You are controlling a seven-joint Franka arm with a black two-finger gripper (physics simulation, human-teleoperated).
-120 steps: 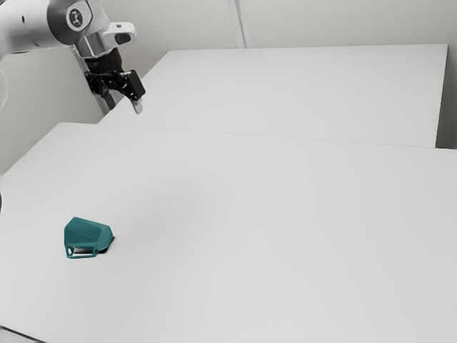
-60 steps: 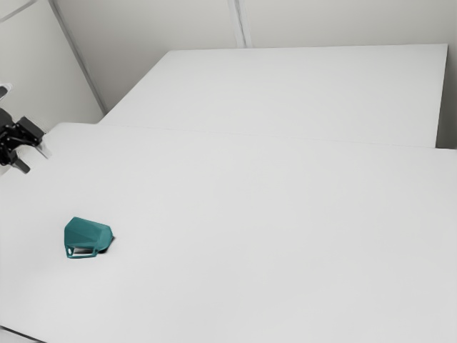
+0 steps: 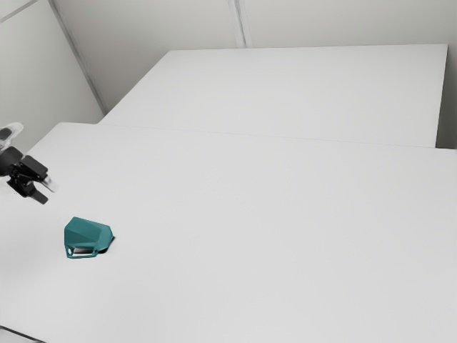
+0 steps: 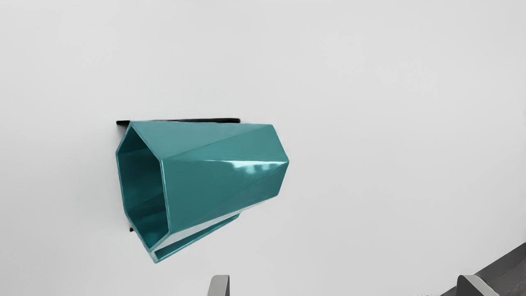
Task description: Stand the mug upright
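My gripper point(image 3: 47, 194) hangs at the left edge of the exterior view, above and a little to the upper left of the teal mug point(image 3: 89, 234). That mug lies on its side on the white table, its handle toward the exterior view's near side. In the wrist view the mug point(image 4: 222, 172) shows its open mouth and faceted wall, with the handle along one side. The gripper point(image 4: 343, 285) stands open there, its fingertips wide apart with nothing between them and not touching the mug.
The white table point(image 3: 271, 236) spreads around the mug. Another white surface point(image 3: 300, 93) adjoins its far side, with pale walls point(image 3: 157, 21) behind. A dark edge point(image 4: 503, 267) shows beside one finger in the wrist view.
The gripper first swung to the exterior view's left, then came lower and slightly back right, closer to the mug. The mug has not moved.
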